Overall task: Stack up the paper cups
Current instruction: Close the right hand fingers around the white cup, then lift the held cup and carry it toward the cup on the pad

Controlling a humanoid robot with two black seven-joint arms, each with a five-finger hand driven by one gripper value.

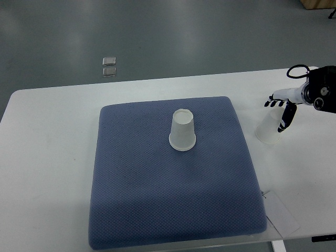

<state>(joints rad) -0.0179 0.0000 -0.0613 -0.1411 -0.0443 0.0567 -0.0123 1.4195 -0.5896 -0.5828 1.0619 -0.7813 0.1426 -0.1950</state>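
Two paper cups are visible on a white table [52, 136]. The first paper cup [182, 131] stands upside down, rim downward, near the centre of a blue textured mat [157, 199] that covers the middle of the table. The second paper cup [270, 127] lies off the mat, at about 3 o'clock from the first and well apart from it, also rim downward. The right hand [282, 109] enters from the right edge, at 3 o'clock, and its fingers [286, 118] are open at the upper part of this second cup, a dark thumb lying along its side. A black cable loops above the wrist. Two small square objects [109, 66] lie on the grey floor at 11 o'clock, beyond the table's far edge.
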